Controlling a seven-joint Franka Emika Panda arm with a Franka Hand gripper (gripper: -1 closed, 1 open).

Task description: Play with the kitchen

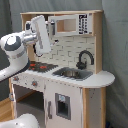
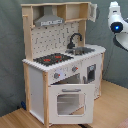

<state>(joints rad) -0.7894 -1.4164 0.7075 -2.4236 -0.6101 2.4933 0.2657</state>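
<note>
Half the kitchen [image 1: 70,75] hood hides behind arm [image 1: 22,45].

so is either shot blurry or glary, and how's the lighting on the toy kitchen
In the first exterior view the whole picture is soft, the tall white and light-wood toy kitchen evenly lit and free of glare; in the second exterior view it looks crisper, with a blue light glowing on the white robot arm and shade under the grey hood.
</note>
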